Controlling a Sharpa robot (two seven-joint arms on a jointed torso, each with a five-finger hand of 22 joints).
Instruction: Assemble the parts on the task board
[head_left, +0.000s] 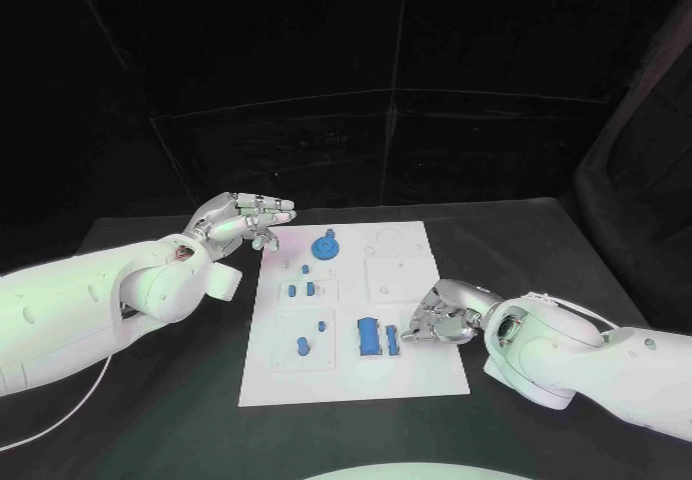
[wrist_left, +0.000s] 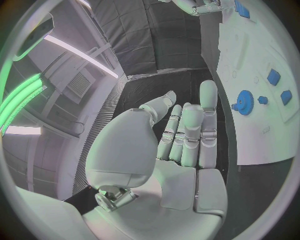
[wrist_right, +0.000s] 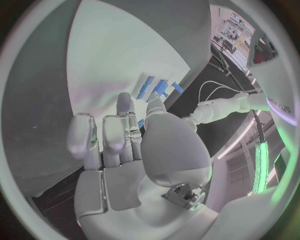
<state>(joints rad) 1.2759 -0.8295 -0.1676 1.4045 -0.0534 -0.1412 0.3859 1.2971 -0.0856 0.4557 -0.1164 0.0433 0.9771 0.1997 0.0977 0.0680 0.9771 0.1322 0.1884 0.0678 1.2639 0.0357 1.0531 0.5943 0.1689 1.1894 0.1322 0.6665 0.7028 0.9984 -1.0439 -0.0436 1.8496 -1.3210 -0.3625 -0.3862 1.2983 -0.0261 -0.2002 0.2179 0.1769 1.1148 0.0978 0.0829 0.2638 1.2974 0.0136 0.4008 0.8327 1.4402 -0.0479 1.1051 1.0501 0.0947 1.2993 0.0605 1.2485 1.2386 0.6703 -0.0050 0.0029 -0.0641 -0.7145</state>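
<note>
Black cloth hangs all around the back and the table (head_left: 159, 400) is matte black too, so the white task board (head_left: 411, 375) really pops in the middle of it. It's a flat, smooth rectangular plate with shallow square outlines and recesses marked across it.

The left hand (head_left: 238, 222) hovers just off the board's far left corner, fingers loosely apart and slightly curled, holding nothing. Closest to it is the round blue gear (head_left: 327, 245), sitting on the board just past its fingertips toward the right hand's side. In the left wrist view the same gear (wrist_left: 244, 102) shows toothed edges and a small knob sticking out, lying beyond the fingertips (wrist_left: 208, 93) and not touching them. A few small blocky blue pieces (head_left: 299, 290) sit further down the board, nearer the robot than this hand.

The right hand (head_left: 440, 318) is raised above the board's right edge, fingers bunched in close. It isn't pinching anything. Below its fingertips, toward the left hand, lie the long blue bars (head_left: 372, 337), side by side; they look like thick plastic blocks, one wide and one narrow. From the right wrist view the bars (wrist_right: 155, 87) sit just ahead of the fingers (wrist_right: 125, 107).

Both hands are silvery, smooth and glossy, with white arm shells behind them.
</note>
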